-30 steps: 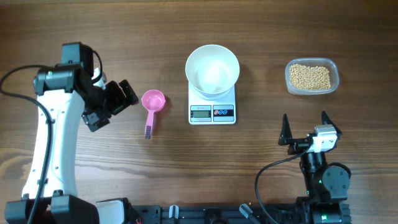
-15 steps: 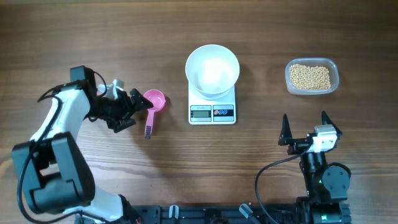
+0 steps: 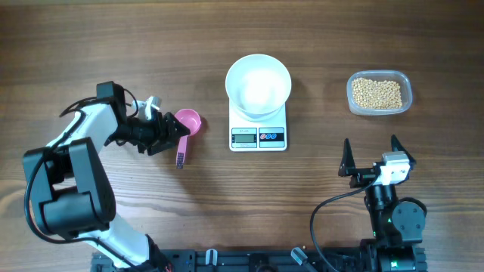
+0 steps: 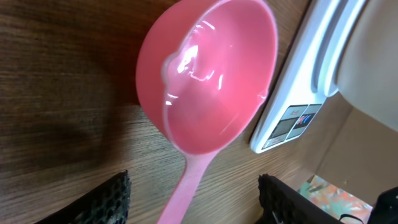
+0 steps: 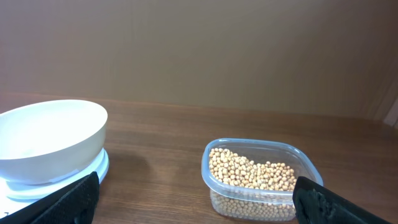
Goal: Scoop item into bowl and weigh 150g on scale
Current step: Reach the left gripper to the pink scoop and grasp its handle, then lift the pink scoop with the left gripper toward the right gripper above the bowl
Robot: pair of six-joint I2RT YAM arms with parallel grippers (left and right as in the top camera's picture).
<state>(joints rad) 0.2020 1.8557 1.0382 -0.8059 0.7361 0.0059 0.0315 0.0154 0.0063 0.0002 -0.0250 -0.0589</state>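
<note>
Beans [image 3: 378, 94] round, tan (clear tub [image 3: 378, 74]) | bowl [image 3: 259, 83] smooth white | both jaws parted

scoop: pink plastic scoop [image 3: 184, 134], left of tabletop centre, lying flat, cup up and empty, cup toward far edge, handle toward near edge, darker ribbed tip | tub: clear rounded-rectangle tub [image 3: 378, 74], toward far-right corner, upright, no lid | tabletop: dark wood tabletop [image 3: 113, 45], grain running left-right
</note>
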